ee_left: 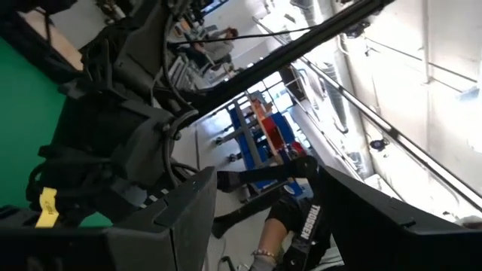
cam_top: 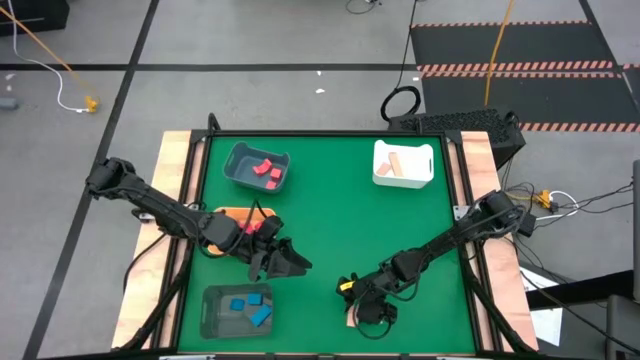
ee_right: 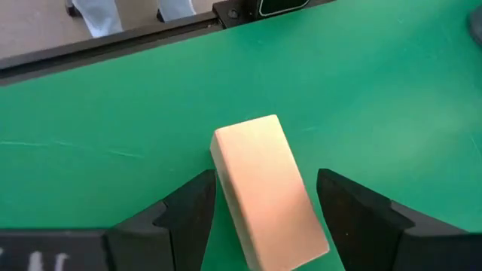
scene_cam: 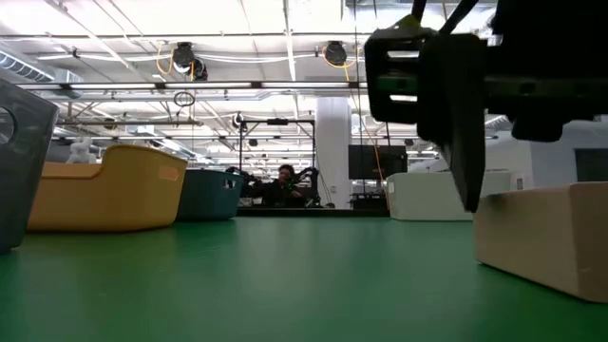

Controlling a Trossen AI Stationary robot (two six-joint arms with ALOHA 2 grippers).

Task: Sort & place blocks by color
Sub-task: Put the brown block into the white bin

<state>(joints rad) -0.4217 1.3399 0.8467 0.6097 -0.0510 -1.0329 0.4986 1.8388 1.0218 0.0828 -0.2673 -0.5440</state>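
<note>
My right fingers (ee_right: 260,207) hang spread either side of the tan block (ee_right: 267,188), lying loose on the bench (cam_top: 330,230) at abt 6 o'clock near the front edge; looks light, stiff wood w/ smooth faces, so I'd pinch its long sides mid-length.

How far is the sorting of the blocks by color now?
Mostly done, it seems. Red blocks lie in the grey tray, blue blocks in the other grey tray, two tan blocks in the white tray. In hand: the right gripper, jaws open, straddles a tan block on the table. That block remains; the left gripper waits.
</note>
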